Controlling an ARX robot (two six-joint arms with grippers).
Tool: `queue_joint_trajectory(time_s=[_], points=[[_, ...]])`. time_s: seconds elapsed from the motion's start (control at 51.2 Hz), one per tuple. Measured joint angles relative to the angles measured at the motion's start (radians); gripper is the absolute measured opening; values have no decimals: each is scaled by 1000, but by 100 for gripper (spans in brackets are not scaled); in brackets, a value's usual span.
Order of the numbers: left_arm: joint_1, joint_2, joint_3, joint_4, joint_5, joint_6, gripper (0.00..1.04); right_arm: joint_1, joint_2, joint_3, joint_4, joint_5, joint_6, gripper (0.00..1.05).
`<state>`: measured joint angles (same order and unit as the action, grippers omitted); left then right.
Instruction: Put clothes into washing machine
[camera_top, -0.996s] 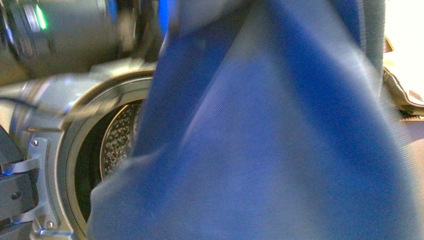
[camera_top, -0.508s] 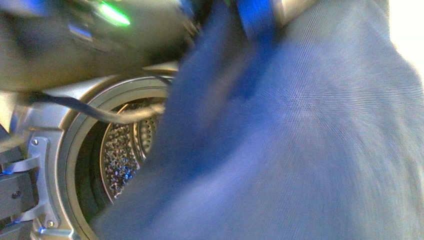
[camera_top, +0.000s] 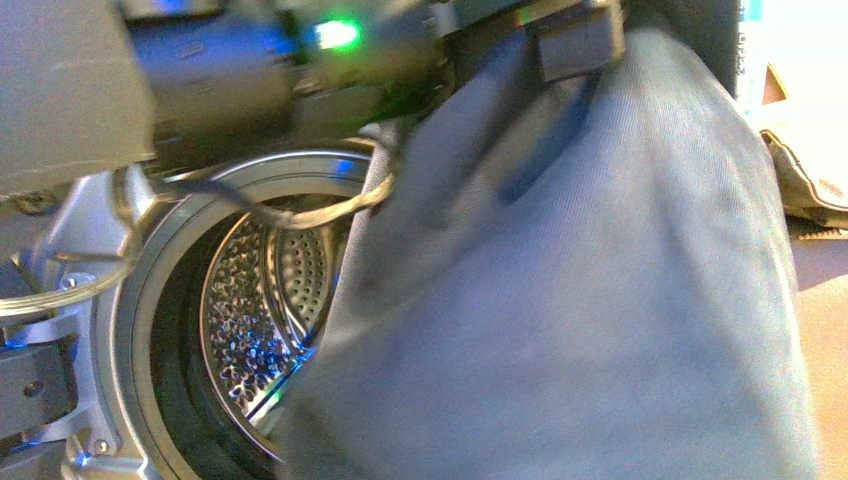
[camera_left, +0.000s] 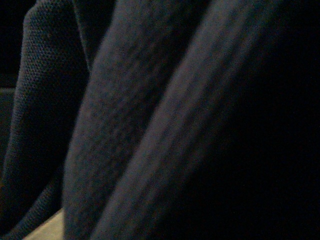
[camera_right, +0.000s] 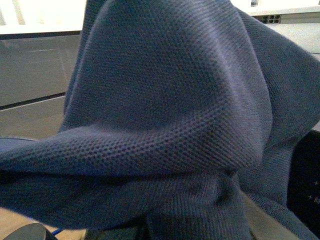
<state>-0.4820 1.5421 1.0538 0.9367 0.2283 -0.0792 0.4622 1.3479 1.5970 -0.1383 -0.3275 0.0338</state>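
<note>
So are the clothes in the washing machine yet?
Not yet. Done: the washing machine stands open, and the part of its steel drum that shows looks empty. In hand: the blue-grey garment hangs lifted in front of the opening. Left: pushing it into the drum and letting go.

The clothes hang right up against both sets of my jaws, hiding them. Beyond the jaws, the clothes drape before the washing machine, covering the right of its mouth. The drum shows left of them, with a cable crossing its upper rim.
</note>
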Motion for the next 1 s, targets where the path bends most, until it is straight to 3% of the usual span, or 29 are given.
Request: queue_joint_trajectory(time_s=[0.449,0.586,0.781,0.996], points=[[93,35,-71,-2,5,67,13,0,-3,0,2,-3,0,81],[126,86,-102,-2,35,129,8,0,-4,0,2,-4,1,99],[165,161,-105,-23,29,235,8,0,-6,0,2,-4,3,97],[251,327,-89,-58,-82,283,8,0,-7,0,2,-4,4,97]])
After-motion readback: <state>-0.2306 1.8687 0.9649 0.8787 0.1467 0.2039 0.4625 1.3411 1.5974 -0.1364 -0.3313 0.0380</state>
